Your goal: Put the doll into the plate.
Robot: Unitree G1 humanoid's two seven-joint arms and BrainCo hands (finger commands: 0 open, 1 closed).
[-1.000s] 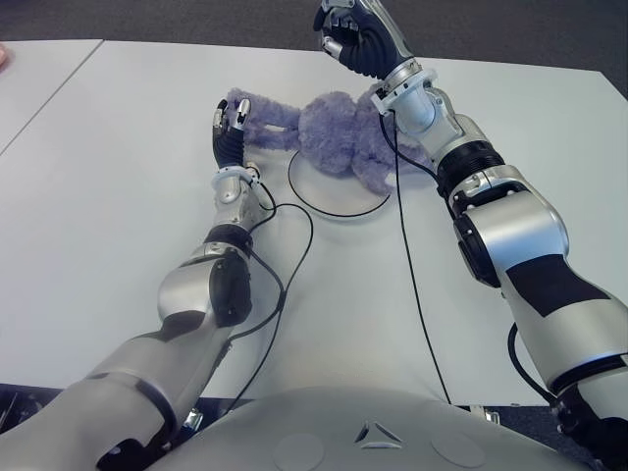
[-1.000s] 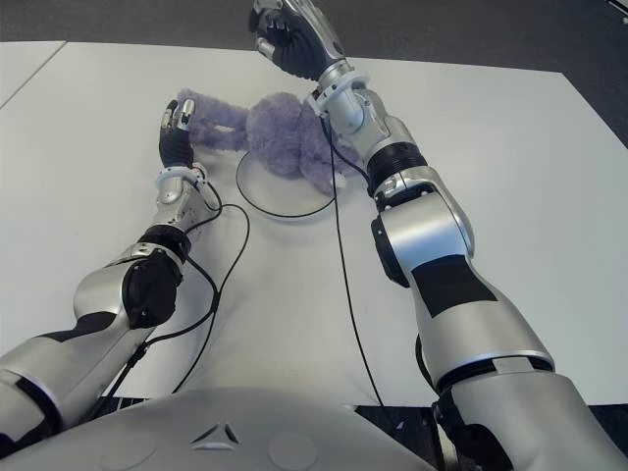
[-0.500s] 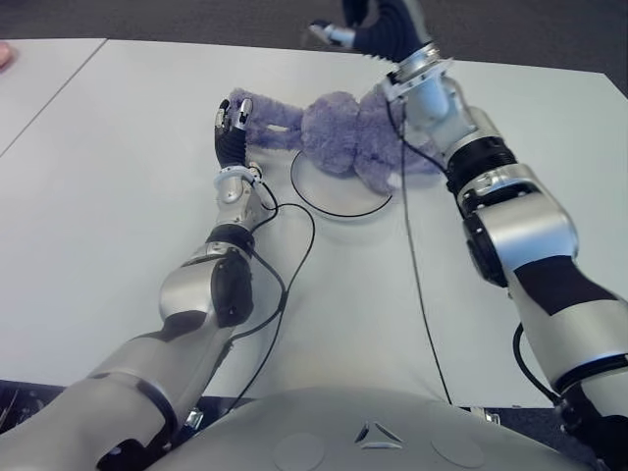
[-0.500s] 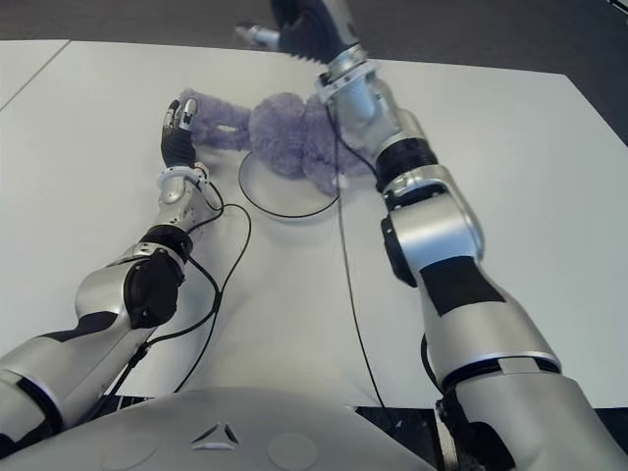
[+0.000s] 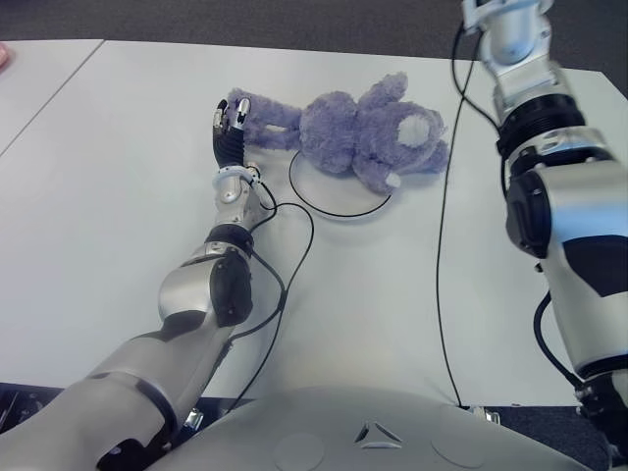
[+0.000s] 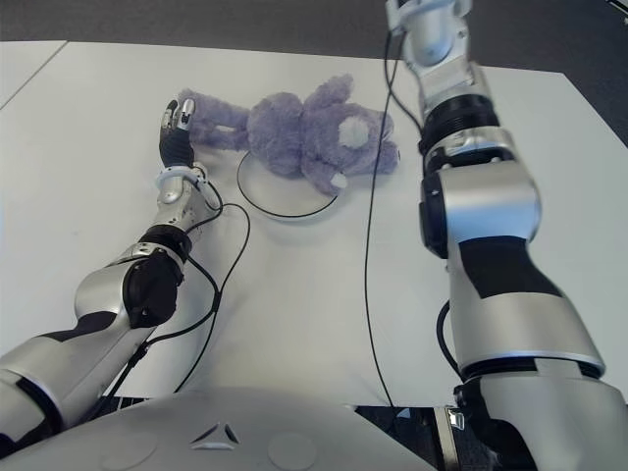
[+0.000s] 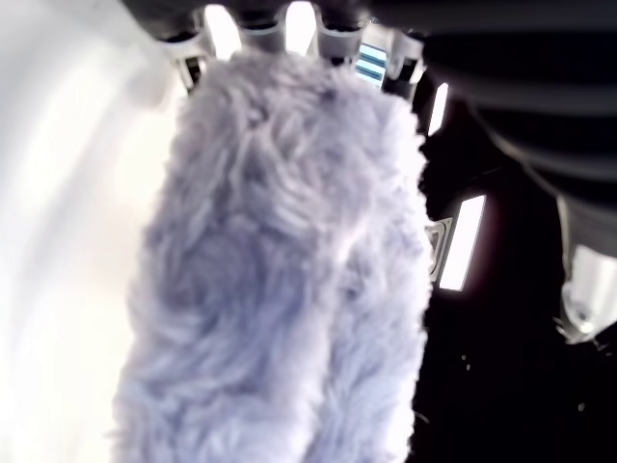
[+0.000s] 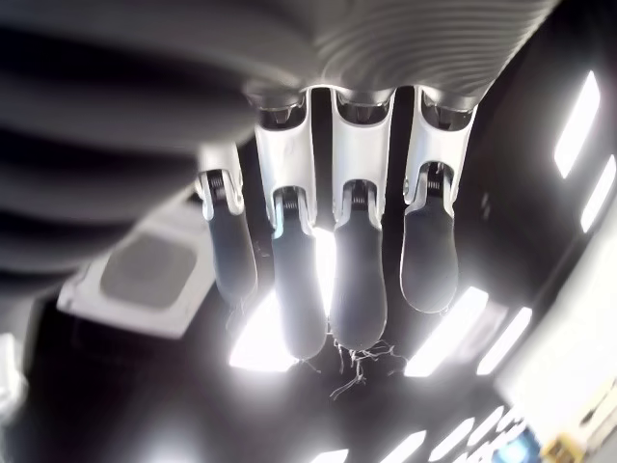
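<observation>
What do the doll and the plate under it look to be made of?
The doll looks like soft purple plush: shaggy pile, a limp limb, with the left hand curled around that limb. The plate is a white disc with a dark rim line; its smooth matte look suggests plastic or ceramic, but I can't tell which. The table looks like matte white laminate.

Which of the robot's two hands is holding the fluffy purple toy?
The left hand: its fingers are closed on a limb of the purple plush doll, beside the round white plate. The right hand is raised, fingers open and holding nothing.
</observation>
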